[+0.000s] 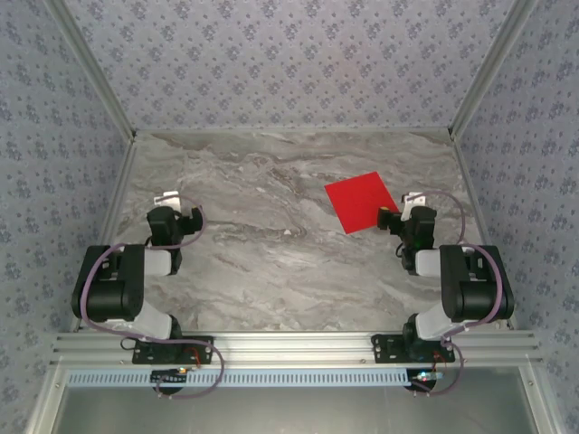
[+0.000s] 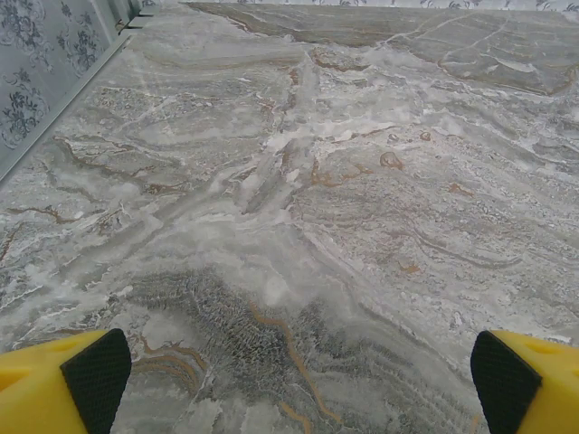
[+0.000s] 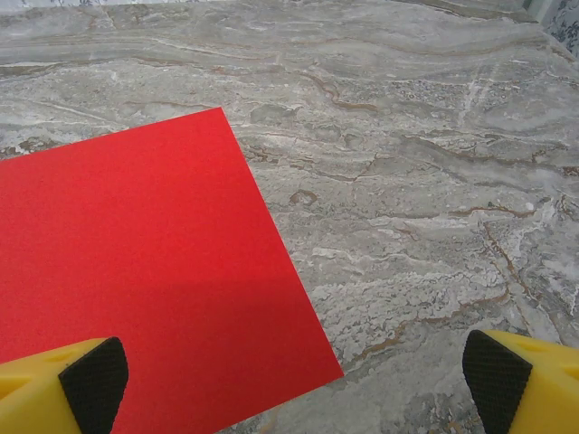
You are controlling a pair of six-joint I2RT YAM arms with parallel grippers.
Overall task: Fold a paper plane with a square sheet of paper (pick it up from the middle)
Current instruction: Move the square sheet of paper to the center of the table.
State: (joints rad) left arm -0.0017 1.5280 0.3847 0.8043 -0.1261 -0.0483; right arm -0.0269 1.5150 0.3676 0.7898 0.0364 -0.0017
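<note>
1. Frame rail (image 1: 289, 345): you have a ribbed aluminium rail along the near edge of the table (image 1: 271, 262), with both arm bases bolted to it, one near each near corner.

2. Table: a grey top with a marble pattern, with brownish veins showing in both wrist views.

3. Left arm (image 1: 118, 285): black and white, folded back over the near-left part of the table and wrapped in a purple cable.

4. Left gripper (image 1: 178, 206) (image 2: 294, 380): you see it close to the left edge, about halfway back. Its jaws stand wide apart with nothing between them. In the left wrist view the yellow fingers with black pads (image 2: 95, 375) sit at the two bottom corners, with bare stone under them.

5. Right arm (image 1: 466, 285): the same build, folded over the near-right part of the table.

6. Right gripper (image 1: 398, 212) (image 3: 294, 375): close to the right edge, about halfway back. Its jaws are spread wide and grip nothing. Its left pad (image 3: 95, 380) hangs over the near part of the paper. The other pad is past the paper's edge, over bare stone. The left pad does not touch the paper.

7. Square sheet of paper (image 1: 364, 201) (image 3: 136, 271): bright red, plain, unfolded and flat on the right half of the table. It is turned askew to the table's edges. Its near-right corner is just beside the right gripper, and it is well apart from the left one.

8. Walls (image 1: 289, 63): grey-blue flowered panels close the far edge and both sides.
</note>
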